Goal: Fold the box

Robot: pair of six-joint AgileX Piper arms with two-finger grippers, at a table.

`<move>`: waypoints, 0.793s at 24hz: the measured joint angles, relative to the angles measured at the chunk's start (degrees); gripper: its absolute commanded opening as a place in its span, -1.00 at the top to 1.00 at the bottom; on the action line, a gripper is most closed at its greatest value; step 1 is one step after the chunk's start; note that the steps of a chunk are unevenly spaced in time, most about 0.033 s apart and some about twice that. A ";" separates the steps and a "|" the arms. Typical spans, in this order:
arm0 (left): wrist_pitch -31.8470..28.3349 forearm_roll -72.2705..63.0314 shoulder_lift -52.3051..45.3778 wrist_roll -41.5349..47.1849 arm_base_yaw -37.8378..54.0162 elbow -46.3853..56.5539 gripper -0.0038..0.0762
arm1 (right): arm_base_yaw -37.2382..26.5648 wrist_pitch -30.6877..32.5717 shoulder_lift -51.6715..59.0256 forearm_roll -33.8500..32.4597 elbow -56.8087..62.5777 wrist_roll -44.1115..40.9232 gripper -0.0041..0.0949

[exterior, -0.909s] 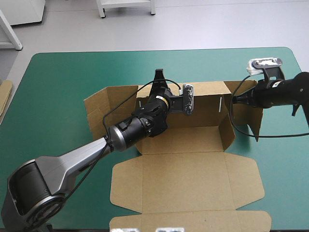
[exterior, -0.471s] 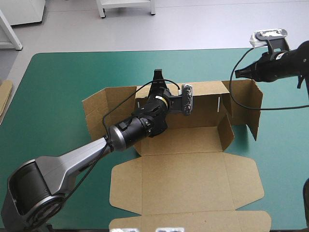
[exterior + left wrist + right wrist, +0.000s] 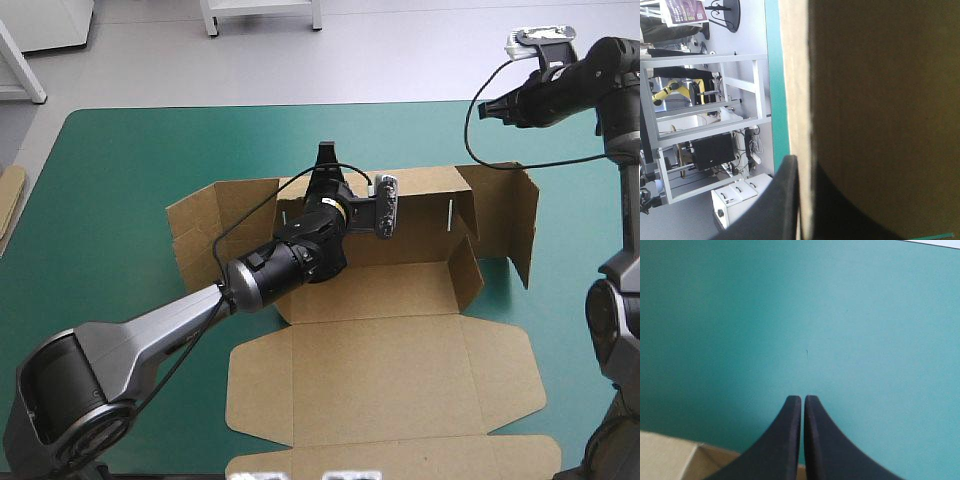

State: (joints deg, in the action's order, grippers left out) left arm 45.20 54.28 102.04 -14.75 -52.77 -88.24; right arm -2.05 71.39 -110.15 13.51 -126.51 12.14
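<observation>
High view: the box [image 3: 385, 365] is seen mid-table, its rear wall [image 3: 425, 195] pinched by the left gripper [image 3: 799, 167]. The right gripper [image 3: 803, 399] is clenched empty over bare teal-green cover [image 3: 840, 315]. That wall should be held upright while side flaps [image 3: 515, 225] are tucked.

The left arm [image 3: 140, 350] has a smooth grey link that tapers from a round dark-grey joint housing to a pale ring, followed by stacked black cylindrical wrist segments. The right arm [image 3: 600, 75] has a black forearm, a slim grey link and rounded dark-grey joint housings. The left gripper [image 3: 327, 158] and right gripper [image 3: 803, 399] each carry two broad black fingers [image 3: 785, 440], matte and curved like fins, wide at the base and narrowing to a blunt tip.
</observation>
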 measured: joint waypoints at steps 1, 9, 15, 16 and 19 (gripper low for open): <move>0.00 0.17 0.00 0.00 0.00 0.00 0.92 | 0.00 0.00 -1.57 -0.12 -1.26 -0.38 0.80; -2.13 3.07 0.27 0.11 0.00 0.11 0.93 | 0.00 0.00 -7.14 0.39 -2.77 -0.84 0.80; -3.39 5.95 0.27 4.72 0.00 0.17 0.93 | 0.00 0.00 -7.77 -0.39 -2.82 -0.84 0.80; -3.28 6.22 0.27 5.87 0.00 0.17 0.93 | -0.12 0.00 -7.77 -0.72 -2.66 -0.84 0.80; -2.93 11.08 1.09 10.98 0.00 0.23 0.93 | -0.42 0.00 -7.98 -0.72 -1.51 -0.84 0.80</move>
State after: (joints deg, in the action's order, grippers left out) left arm 42.27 65.36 103.13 -3.77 -52.77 -88.01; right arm -2.47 71.39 -118.13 12.79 -128.01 11.29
